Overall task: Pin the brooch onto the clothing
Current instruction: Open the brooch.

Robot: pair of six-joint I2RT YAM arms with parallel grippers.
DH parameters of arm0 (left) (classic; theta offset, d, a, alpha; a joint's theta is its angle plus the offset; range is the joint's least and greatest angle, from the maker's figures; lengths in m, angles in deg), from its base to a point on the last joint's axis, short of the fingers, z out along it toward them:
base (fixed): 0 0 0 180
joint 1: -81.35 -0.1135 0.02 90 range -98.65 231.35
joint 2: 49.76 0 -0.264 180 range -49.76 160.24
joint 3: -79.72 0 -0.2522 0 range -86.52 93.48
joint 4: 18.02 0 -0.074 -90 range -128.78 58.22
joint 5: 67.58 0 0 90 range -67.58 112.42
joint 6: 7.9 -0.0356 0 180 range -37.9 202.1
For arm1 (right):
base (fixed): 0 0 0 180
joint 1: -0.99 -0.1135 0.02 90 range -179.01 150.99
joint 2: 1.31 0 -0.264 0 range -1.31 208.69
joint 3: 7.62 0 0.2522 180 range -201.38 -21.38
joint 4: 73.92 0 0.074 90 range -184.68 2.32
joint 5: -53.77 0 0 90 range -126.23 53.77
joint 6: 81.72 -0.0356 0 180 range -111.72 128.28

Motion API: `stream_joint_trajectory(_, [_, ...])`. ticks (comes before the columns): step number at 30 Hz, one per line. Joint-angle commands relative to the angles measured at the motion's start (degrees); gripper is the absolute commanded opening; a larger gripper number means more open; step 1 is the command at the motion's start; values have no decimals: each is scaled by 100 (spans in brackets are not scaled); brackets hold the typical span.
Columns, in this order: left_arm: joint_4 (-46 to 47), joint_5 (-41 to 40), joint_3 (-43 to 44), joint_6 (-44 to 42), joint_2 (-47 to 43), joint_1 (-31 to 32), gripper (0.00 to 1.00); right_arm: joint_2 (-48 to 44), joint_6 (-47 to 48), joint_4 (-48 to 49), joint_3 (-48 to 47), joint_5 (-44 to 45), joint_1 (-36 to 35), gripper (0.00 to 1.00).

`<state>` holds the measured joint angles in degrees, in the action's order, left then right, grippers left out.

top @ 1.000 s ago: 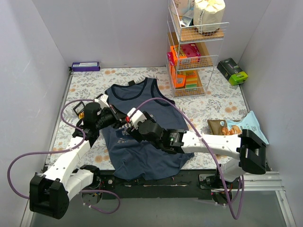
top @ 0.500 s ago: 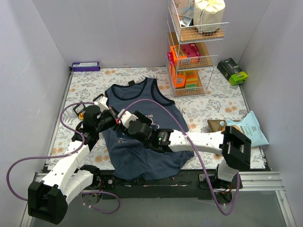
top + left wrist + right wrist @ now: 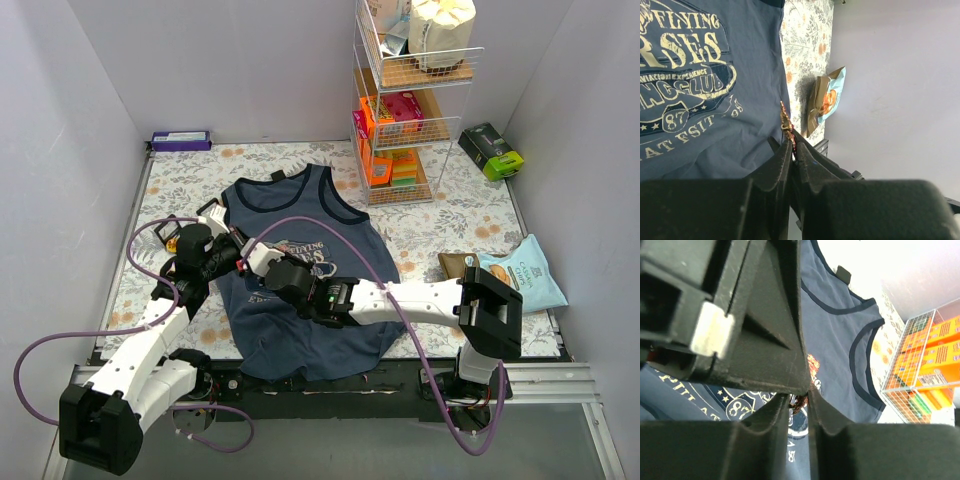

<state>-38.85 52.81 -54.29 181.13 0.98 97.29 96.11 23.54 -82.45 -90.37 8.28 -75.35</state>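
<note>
The clothing [image 3: 300,200] is a navy tank top with a pale chest print, lying flat on the floral mat. My left gripper [image 3: 243,256] hovers over its left side, shut on a small reddish-gold brooch [image 3: 785,120] that sticks out past its fingertips [image 3: 785,150]. My right gripper [image 3: 259,263] meets it tip to tip. In the right wrist view its jaws [image 3: 799,401] stand narrow, with the brooch [image 3: 800,403] pinched between them just under the left gripper's black finger [image 3: 775,340]. The top [image 3: 840,335] lies below both.
A wire rack [image 3: 405,100] with orange boxes stands behind the top at the right. A green box [image 3: 491,150] sits at the far right and a purple box [image 3: 181,140] at the back left. Snack bags [image 3: 515,270] lie at the right edge.
The right arm has swung left until its gripper reached the left gripper, and its jaws have narrowed from wide open onto the brooch. The left gripper has stayed shut on the brooch.
</note>
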Motion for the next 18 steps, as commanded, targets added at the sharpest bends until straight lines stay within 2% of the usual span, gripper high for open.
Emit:
stream_joint_trajectory(1, [13, 239, 3, -15, -99, 32, 9, 75, 143, 487, -185, 154, -4, 16])
stream_joint_trajectory(2, [21, 239, 38, -67, -99, 32, 12, 75, 126, 470, -176, 154, -4, 8])
stream_joint_trajectory(3, [30, 222, 55, -102, -99, 32, 15, 75, 91, 444, -167, 154, -4, 4])
stream_joint_trajectory(4, [30, 204, 99, -146, -99, 32, 26, 49, 56, 374, -150, 146, 5, 1])
stream_joint_trajectory(5, [13, 178, 143, -181, -65, 32, 37, 31, -23, 347, -97, 172, 13, 1])
stream_joint_trajectory(6, [4, 178, 257, -286, -38, 32, 43, 5, -85, 312, -62, 163, 13, 1])
stream_joint_trajectory(9, [-49, 143, 494, -558, 94, 32, 54, -215, -436, 180, 210, -47, 110, 1])
stream_joint_trajectory(10, [-92, 99, 547, -620, 129, 32, 67, -381, -567, 119, 289, -144, 197, 1])
stream_joint_trajectory(13, [-216, -94, 696, -883, 164, 32, 85, -793, -1103, -4, 658, -688, 469, 1])
stream_joint_trajectory(14, [-303, -182, 732, -972, 147, 23, 95, -917, -1218, -14, 789, -1020, 549, 1])
stream_joint_trajectory(15, [-382, -435, 750, -1042, 103, 14, 98, -1040, -1437, -22, 1008, -1189, 619, 1])
stream_joint_trajectory(18, [-550, -814, 820, -1367, 15, 14, 98, -1533, -1667, -31, 1335, -1883, 900, 1])
